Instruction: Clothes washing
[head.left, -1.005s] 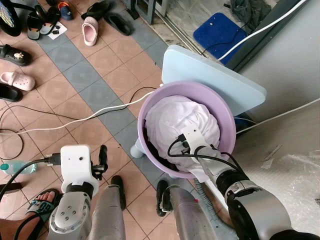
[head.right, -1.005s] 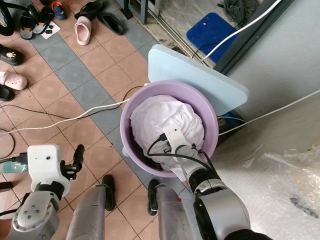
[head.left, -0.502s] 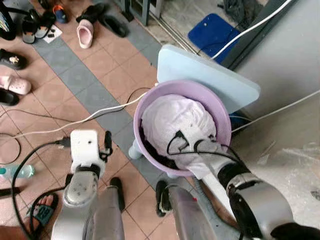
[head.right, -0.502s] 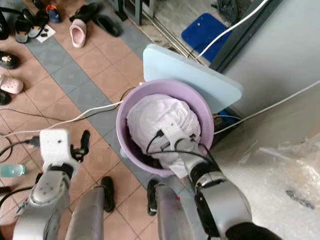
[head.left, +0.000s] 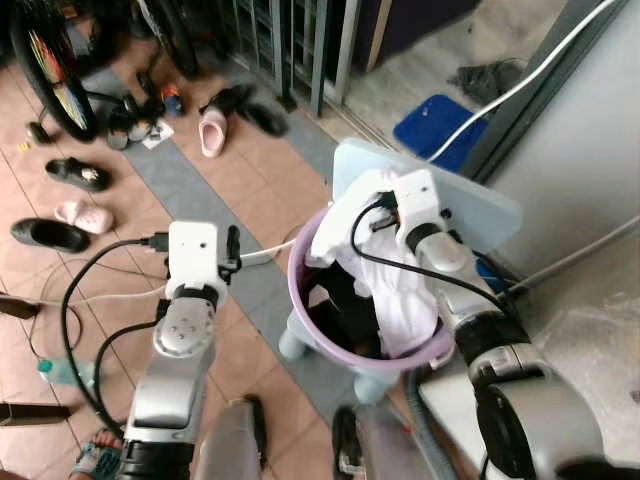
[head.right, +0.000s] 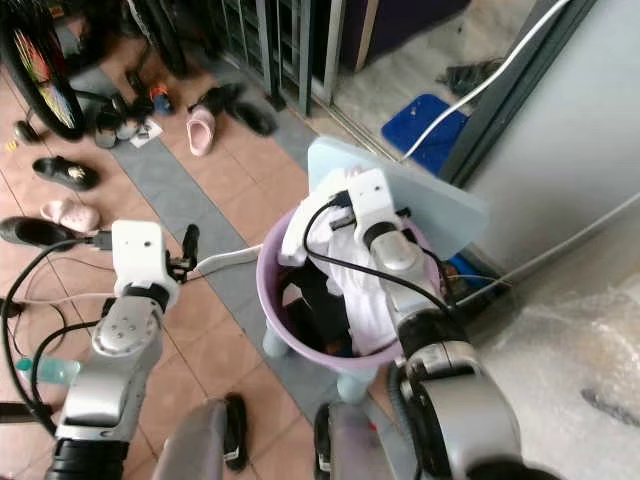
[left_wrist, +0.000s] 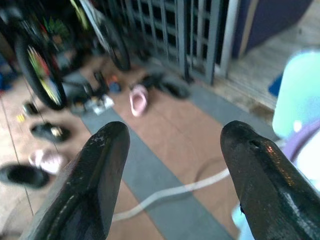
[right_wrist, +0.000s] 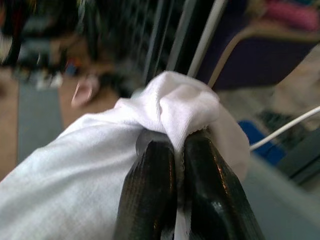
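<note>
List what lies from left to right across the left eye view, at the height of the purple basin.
Black cable loop on the floor → left hand, open and empty → purple basin → white garment hanging from the raised right hand → grey cable along the wall.

white garment (head.left: 400, 290) | lilac basin (head.left: 330, 340) | pale-blue chair (head.left: 490, 205) | dark clothes inside, probably black (head.left: 345, 310)

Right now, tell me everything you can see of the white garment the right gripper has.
The white garment looks like soft knit cotton, creased and bunched. The right gripper is shut on a fold of it, holding it raised above the purple basin. From the pinch it hangs down into the basin. Dark clothes lie beside it inside.
</note>
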